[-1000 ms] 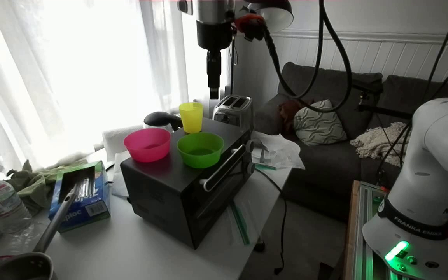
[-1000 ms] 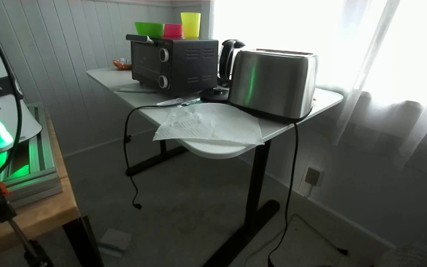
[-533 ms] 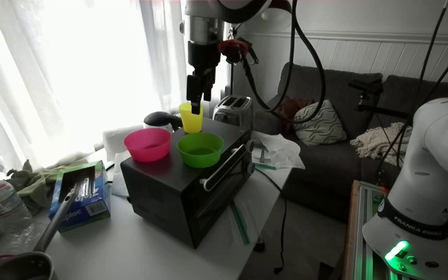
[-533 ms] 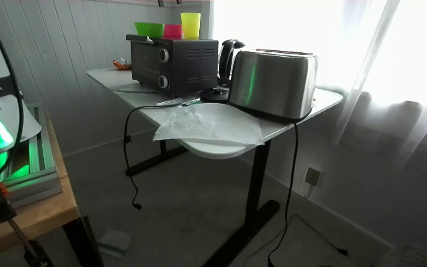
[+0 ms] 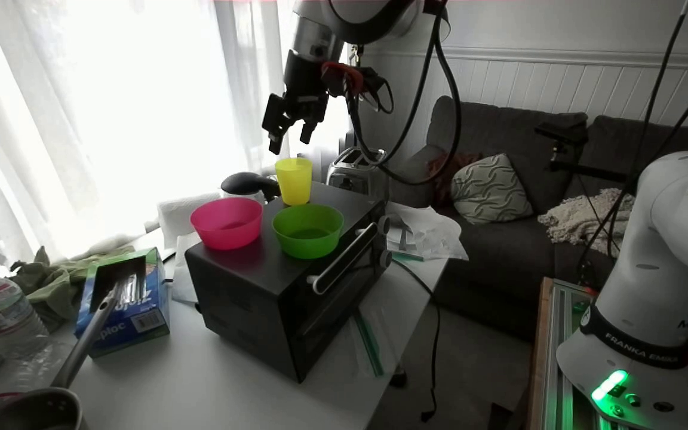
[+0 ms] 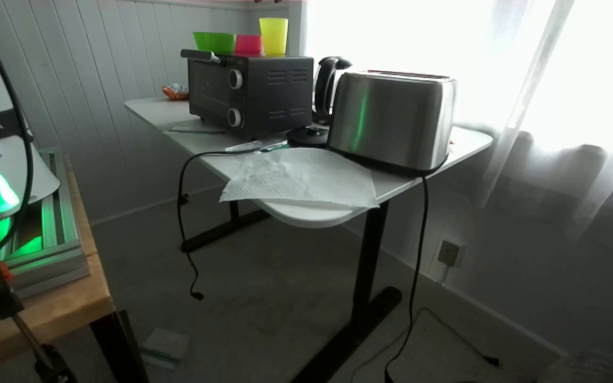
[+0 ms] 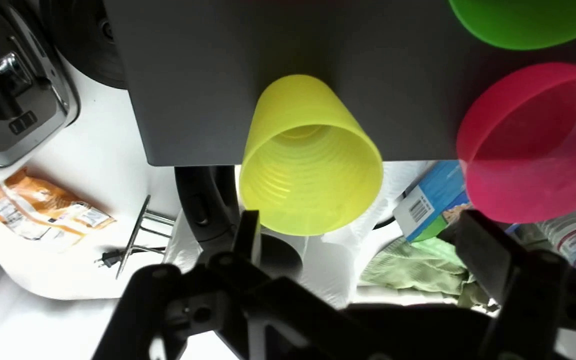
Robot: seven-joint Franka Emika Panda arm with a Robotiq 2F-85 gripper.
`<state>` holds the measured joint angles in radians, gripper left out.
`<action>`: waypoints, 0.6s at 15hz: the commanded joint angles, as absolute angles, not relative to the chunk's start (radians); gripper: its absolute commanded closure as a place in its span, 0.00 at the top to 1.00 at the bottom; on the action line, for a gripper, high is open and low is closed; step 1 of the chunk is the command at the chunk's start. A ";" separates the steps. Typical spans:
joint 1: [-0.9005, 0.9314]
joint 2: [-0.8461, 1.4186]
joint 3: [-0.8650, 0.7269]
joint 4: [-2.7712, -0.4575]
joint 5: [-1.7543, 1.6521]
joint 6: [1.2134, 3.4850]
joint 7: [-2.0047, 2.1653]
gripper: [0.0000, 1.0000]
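White table (image 5: 183, 388); "ploc" box (image 5: 135, 310); "FRANKA EMIKA" arm (image 5: 645, 278); claw (image 5: 290, 142) spread near yellow cup (image 5: 294, 181).

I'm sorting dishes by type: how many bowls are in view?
2, both on the toaster oven: the green bowl beside its door handle, and the pink bowl nearer the curtain. Others might be hidden from these views.

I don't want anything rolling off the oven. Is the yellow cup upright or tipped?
Upright: in both exterior views the yellow cup stands on the oven, rim up. The wrist view shows its open mouth.
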<state>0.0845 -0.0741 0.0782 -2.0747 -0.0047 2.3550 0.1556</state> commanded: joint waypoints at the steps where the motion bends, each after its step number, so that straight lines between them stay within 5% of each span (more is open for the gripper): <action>1: 0.059 -0.069 0.081 -2.115 -0.107 2.431 0.298 1.00; 9: 0.036 -0.053 0.076 -2.127 -0.306 2.379 0.445 1.00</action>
